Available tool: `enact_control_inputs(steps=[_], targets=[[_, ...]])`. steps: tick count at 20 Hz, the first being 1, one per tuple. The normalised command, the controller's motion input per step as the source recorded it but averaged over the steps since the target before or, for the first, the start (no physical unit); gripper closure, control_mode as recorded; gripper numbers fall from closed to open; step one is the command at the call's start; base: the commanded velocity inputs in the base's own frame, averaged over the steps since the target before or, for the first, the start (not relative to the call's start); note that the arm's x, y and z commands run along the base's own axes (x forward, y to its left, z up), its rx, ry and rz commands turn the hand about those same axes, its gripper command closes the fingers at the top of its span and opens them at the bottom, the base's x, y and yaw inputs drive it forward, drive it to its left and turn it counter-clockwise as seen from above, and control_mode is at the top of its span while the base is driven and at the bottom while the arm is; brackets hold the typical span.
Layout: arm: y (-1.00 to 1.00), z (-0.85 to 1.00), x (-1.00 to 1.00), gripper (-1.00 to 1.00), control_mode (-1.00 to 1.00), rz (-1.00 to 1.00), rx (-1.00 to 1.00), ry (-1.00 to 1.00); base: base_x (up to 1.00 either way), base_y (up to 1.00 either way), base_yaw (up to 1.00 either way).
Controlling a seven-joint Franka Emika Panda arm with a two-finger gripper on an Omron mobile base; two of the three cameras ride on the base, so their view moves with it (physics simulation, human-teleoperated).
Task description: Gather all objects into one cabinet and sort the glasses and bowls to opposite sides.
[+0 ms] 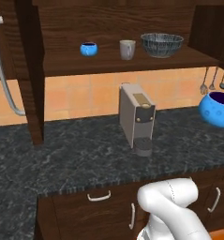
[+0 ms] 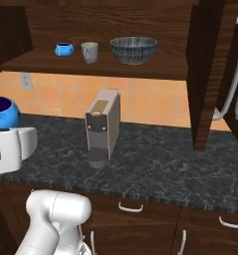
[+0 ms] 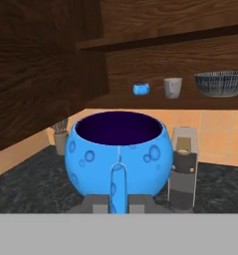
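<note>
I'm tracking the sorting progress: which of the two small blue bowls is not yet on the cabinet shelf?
The glossy blue bowl with the dark inside, gripped in the gripper above the counter; the other small blue bowl sits on the shelf left of the grey-beige tumbler.

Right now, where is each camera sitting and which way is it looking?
Left base view: behind the arm's left, facing the shelf, coffee machine and counter; the white arm rises lower right.
Right base view: behind its right, same scene; the arm rises lower left.
Hand view: on the hand, looking along the tool, shut on the held blue bowl.
All three share the shelf's small blue bowl, tumbler and striped bowl.
</note>
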Motion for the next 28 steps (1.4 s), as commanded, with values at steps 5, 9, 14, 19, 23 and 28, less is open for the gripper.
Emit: enact_control_inputs(steps=[5, 9, 14, 19, 23, 28], targets=[[0.0, 0.0, 0.0, 1.0, 1.0, 0.0, 0.0, 0.0, 0.12, 0.0, -0.12], [0.0, 0.0, 0.0, 1.0, 1.0, 0.0, 0.0, 0.0, 0.21, 0.0, -0.07], [0.0, 0.0, 0.0, 1.0, 1.0, 0.0, 0.0, 0.0, 0.34, 0.0, -0.04], [0.0, 0.0, 0.0, 1.0, 1.0, 0.0, 0.0, 0.0, 0.22, 0.0, 0.0], [0.0, 0.0, 0.0, 1.0, 1.0, 0.0, 0.0, 0.0, 0.36, 0.0, -0.01], [0.0, 0.0, 0.0, 1.0, 1.0, 0.0, 0.0, 0.0, 0.2, 0.0, 0.0]])
